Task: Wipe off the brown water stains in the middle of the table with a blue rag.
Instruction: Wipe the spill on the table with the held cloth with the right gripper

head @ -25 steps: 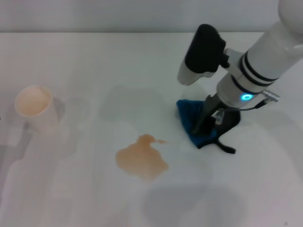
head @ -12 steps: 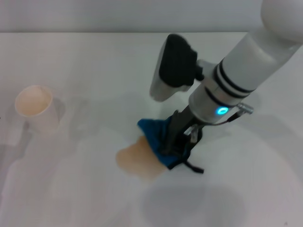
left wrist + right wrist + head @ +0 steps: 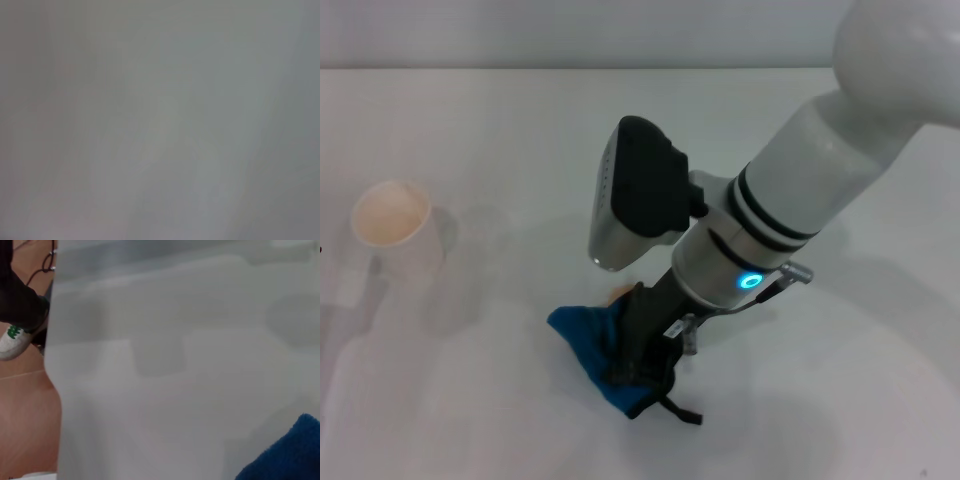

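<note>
One big white table [image 3: 880, 400] fills the head view, and the right arm [image 3: 820, 190] reaches across it from the right side. The right gripper [image 3: 638, 362] points down at the middle of the table with its claw pinched tight on the blue rag [image 3: 590, 345], which is bunched up on the table with its black strap trailing out behind. The brown water stains [image 3: 617, 295] are almost all hidden under the rag and the arm; only a tiny tan bit peeks out at the rag's far edge. The left arm is not in sight, and its wrist camera shows only grey. A white paper cup [image 3: 392, 225] stands well apart on the left. What could go wrong: the rag is bunched up, so it may push the wet stuff along and leave a smear instead of soaking it up. If the claw presses too lightly, some brown may stay behind. Half a second ago the rag only touched the right side of the puddle, and most of the puddle showed. Now the rag has slid left and nearer, right over it.
</note>
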Robot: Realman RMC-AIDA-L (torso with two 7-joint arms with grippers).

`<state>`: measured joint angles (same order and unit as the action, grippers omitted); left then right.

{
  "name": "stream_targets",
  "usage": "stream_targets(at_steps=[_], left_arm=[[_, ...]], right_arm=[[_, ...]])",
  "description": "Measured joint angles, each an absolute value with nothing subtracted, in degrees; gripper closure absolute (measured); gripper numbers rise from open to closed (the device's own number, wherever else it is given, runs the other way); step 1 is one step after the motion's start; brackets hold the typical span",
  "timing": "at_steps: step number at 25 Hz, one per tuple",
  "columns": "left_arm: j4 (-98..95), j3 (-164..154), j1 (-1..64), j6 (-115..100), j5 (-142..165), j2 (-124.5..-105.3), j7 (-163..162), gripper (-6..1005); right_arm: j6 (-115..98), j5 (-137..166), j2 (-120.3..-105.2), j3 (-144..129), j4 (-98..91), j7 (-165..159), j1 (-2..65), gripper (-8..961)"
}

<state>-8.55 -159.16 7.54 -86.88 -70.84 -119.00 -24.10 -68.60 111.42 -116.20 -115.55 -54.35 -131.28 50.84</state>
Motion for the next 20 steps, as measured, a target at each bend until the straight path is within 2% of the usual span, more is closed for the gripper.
stream_targets(at_steps=[8, 20], left_arm=[[-8.5, -159.1, 7.6, -86.7, -70.8, -119.00, -24.1, 123], [-8.5, -159.0, 7.6, -86.7, -70.8, -119.00, -24.2, 124]], right_arm=[[-58.5, 110.1, -116.19, -121.1, -52.3, -131.0, 49.7, 868], [-56.4, 110.4, -116.10, -120.3, -49.6, -131.0, 49.2, 869]])
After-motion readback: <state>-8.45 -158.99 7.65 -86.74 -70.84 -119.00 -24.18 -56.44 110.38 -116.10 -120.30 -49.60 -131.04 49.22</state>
